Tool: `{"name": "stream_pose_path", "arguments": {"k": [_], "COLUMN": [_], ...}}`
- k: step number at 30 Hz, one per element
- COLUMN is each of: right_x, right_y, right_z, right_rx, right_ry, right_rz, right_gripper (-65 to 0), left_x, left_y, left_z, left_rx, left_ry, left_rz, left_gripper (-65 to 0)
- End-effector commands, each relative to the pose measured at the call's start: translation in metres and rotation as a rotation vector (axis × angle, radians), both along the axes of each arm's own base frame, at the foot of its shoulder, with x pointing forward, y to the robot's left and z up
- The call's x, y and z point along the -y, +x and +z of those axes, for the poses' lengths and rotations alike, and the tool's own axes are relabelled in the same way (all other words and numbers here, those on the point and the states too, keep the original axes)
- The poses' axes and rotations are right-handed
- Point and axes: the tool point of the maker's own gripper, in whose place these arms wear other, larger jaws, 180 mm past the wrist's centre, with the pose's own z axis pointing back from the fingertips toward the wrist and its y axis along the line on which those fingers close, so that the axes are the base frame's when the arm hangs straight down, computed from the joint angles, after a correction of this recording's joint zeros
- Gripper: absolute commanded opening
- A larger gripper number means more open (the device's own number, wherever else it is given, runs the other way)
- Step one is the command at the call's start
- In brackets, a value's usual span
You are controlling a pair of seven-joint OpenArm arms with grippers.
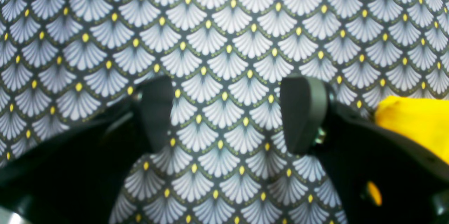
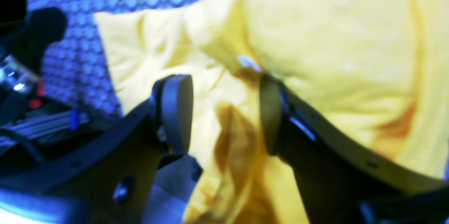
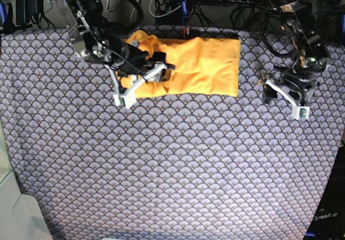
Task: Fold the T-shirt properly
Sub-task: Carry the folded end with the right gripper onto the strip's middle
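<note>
A blue-grey cloth [image 3: 178, 164] with a scallop fan pattern and small yellow dots covers the whole table, while black cables [image 3: 172, 2] tangle along its far edge.

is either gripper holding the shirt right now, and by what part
Neither. The left gripper is open over bare patterned cloth. The right gripper is open around a bunched fold of the T-shirt, not clamped.

Cloth [image 3: 172, 164] from 3 through 9 o'clock offers me free passage. At 12 o'clock, the T-shirt [image 3: 199, 67] and cables [image 3: 161, 5] obstruct.
</note>
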Motion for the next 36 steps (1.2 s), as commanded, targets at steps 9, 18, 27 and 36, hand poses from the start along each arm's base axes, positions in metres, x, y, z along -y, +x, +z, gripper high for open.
{"name": "stream_pose_path", "arguments": {"k": [9, 18, 27, 36], "right_x": [0.007, 0.0, 0.003, 0.005], "right_y": [0.007, -0.001, 0.004, 0.012], "right_z": [-0.012, -0.05, -0.055, -0.025], "right_rx": [0.008, -0.041, -0.045, 0.088], "right_ry": [-0.079, -0.143, -0.165, -0.148], "right_rz": [-0.029, 0.015, 0.02, 0.023], "right_gripper": [-32.8, -33.1, -62.2, -65.0], "left_x": [-0.002, -0.001, -0.002, -0.003], "left_y": [0.011, 0.011, 0.011, 0.011], "left_z": [0.015, 0.014, 0.015, 0.018], "left_rx": [0.057, 0.055, 0.057, 0.063], "left_ry": [0.004, 0.001, 0.004, 0.01], "left_rz": [-0.002, -0.001, -0.002, -0.003], "left_gripper": [-18.4, -18.4, -18.4, -18.4]}}
